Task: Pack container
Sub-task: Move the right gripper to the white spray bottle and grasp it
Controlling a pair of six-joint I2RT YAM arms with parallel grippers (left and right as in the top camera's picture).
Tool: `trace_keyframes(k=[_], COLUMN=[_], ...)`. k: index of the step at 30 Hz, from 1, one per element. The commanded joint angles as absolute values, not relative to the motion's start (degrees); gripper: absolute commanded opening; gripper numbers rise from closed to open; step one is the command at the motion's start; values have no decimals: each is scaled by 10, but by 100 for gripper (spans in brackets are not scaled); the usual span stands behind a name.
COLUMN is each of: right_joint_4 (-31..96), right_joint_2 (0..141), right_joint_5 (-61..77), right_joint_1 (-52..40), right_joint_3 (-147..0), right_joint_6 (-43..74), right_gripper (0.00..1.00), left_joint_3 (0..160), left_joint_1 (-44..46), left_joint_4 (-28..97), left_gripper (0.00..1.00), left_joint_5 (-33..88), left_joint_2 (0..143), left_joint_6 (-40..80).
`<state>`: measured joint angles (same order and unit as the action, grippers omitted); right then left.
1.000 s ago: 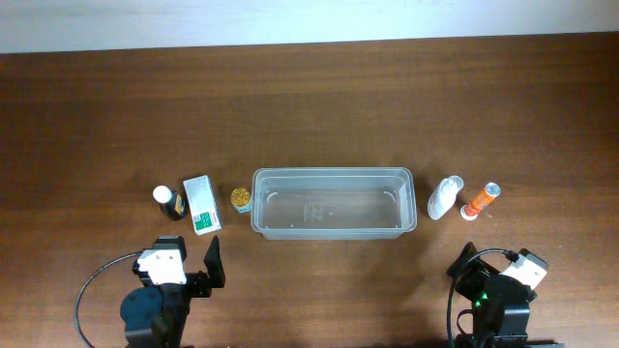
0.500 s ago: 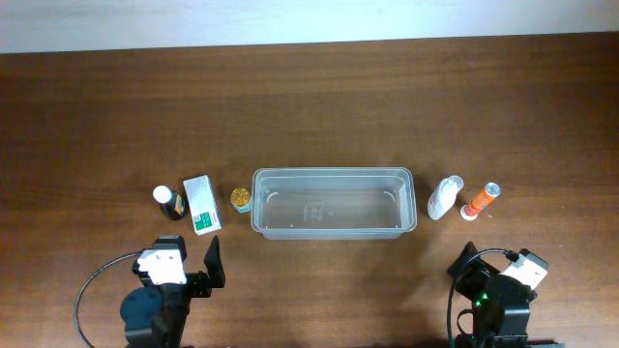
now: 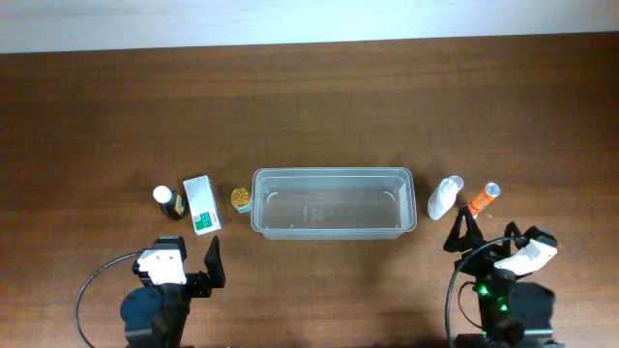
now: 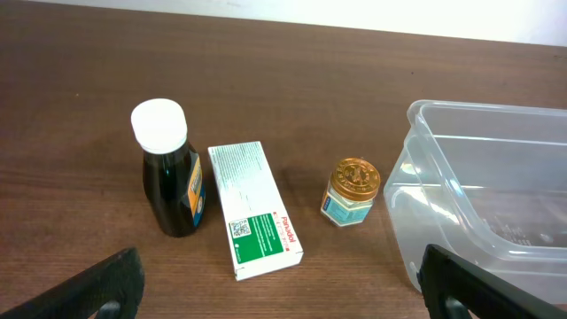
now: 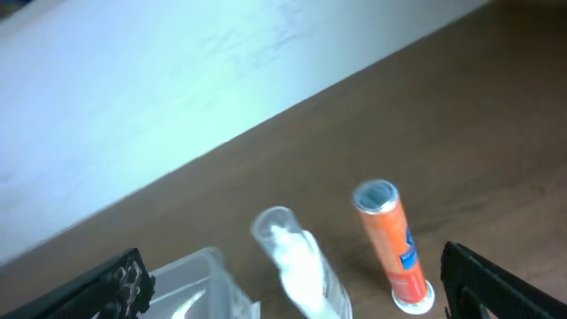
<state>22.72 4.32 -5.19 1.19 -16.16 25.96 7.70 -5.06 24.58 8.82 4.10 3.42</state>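
Observation:
The container [image 3: 332, 174] is a long clear plastic bin in the middle of the table, with nothing in it. It also shows in the left wrist view [image 4: 496, 168] and the right wrist view [image 5: 190, 279]. My left gripper [image 3: 189, 261] [image 4: 279, 285] is open and empty, near the table's front edge, short of a white-and-green box [image 3: 201, 204] [image 4: 252, 208]. My right gripper [image 3: 486, 238] [image 5: 301, 291] is open and empty, just short of a white bottle [image 3: 445, 197] [image 5: 297, 257] and an orange tube [image 3: 481, 201] [image 5: 394, 239].
A dark bottle with a white cap [image 3: 169, 201] [image 4: 173, 177] stands left of the box. A small gold-lidded jar [image 3: 240, 198] [image 4: 350, 190] sits between the box and the bin. A white wall borders the table's far edge.
My right gripper has moved forward toward the white bottle and orange tube. The left arm and all the objects have not moved.

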Motion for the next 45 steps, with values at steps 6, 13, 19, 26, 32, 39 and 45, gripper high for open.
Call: trace_keyframes(k=[6,13,19,26,32,39,45], right_joint_4=[429,673,778,815,827,824,766], right_joint_2=[346,625,773,908,973,992,992], right_joint_5=[-35,-25,-19,36,65,64,51], right_joint_1=[15,15,15,15,15,15,15], right_joint_3=[-528,-876,-953,-952,-950,-922,-861], right_joint_6=[110,107,124,129,129,129,144], right_gripper=[98,99,95,81,67,66,64], left_joint_3=[72,72,72,72,72,72,72], left_joint_1=[-54,-54,-54,-54,-54,-54,-54], left_joint_4=[244,244,244,244,244,244,244], left_gripper=[99,99,99,99,99,99,99], left_joint_5=[92,92,92,92,92,92,92], left_joint_2=[35,35,35,35,35,35,35], left_joint_6=[25,25,25,25,25,25,25])
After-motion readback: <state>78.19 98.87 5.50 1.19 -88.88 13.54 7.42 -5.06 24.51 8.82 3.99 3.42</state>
